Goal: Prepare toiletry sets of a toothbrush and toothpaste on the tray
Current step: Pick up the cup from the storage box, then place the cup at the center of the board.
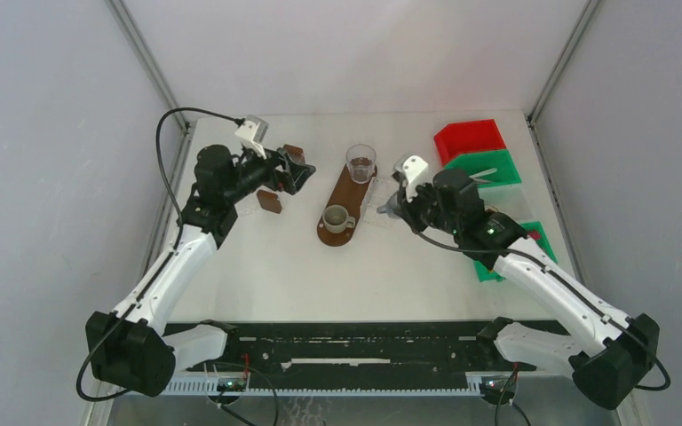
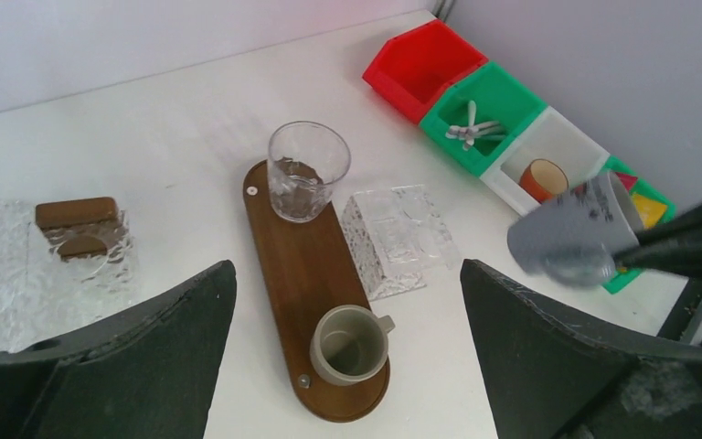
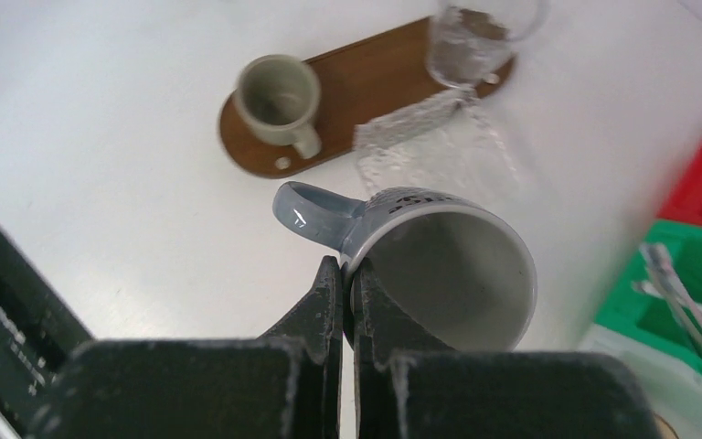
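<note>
Left gripper: fingers spread wide, holding nothing, above the left part of the counter and facing the tray. Right gripper: fingers closed on the rim of a grey mug, next to its handle; the mug is carried tilted, clear of the counter, just right of the tray. The tray is an oblong wooden board at the counter's centre. It carries a glass at the far end and a beige cup at the near end. A crumpled clear wrapper lies against the tray's right edge. A row of bins runs along the right side: red bin, green bin, white bin, end bin. The toothbrushes, white, lie in the green bin, well apart from both grippers. The only sign of toothpaste is a pink-red piece in the end bin beside a yellow piece; the mug hides most of it, so its shape cannot be told. In the top view that bin lies under the right arm, behind the right gripper. Brown blocks on clear film sit left of the tray.
</note>
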You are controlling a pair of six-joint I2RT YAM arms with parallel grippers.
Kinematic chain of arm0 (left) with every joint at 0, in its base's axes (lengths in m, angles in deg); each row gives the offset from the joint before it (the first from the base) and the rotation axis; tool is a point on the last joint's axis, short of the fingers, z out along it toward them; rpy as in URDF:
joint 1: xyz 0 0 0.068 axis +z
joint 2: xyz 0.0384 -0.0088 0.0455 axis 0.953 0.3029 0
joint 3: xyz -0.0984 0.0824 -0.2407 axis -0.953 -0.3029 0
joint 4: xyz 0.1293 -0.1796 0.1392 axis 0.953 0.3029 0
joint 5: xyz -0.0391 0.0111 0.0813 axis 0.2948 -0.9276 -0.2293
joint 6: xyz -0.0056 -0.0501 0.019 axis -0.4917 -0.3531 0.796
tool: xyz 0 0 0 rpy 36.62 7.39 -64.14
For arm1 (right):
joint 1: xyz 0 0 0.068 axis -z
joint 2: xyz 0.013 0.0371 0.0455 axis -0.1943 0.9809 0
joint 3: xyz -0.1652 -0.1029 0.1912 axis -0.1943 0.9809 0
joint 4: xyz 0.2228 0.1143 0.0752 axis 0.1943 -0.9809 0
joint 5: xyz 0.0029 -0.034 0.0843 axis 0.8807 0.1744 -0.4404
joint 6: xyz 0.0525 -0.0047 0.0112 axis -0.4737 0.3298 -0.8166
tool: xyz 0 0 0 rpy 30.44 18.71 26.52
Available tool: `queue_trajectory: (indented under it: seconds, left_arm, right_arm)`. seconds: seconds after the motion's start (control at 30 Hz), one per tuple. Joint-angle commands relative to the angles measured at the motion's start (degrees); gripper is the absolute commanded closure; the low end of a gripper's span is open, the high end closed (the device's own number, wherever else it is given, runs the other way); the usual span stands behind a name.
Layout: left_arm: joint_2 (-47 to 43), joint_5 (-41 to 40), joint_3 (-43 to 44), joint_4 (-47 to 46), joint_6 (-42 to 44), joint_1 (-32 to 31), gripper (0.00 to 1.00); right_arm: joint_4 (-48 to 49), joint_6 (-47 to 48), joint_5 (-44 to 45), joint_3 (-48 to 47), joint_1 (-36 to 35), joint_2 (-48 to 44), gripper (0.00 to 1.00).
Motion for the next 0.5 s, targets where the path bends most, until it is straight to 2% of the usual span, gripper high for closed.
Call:
queue_trajectory:
  seconds: [0.0,0.23,0.47]
  left_arm:
    - [-1.4,3.8,-2.0,-5.5,-4.1,3.4,0.05]
    - [0.6,6.1,-2.0,-6.7,-5.6,3.8,0.06]
    - [2.1,4.5,-2.2,-5.9,-5.3,3.8,0.06]
  right_arm:
    - [2.3,6.3,-3.0,-0.6,-5.3,1.9,1.0]
    - [0.8,12.1,-7.2,-1.7,-12.3,9.7,1.0]
    - [-5.5,20.8,-14.1,-9.5,-16.7,25.0,1.0]
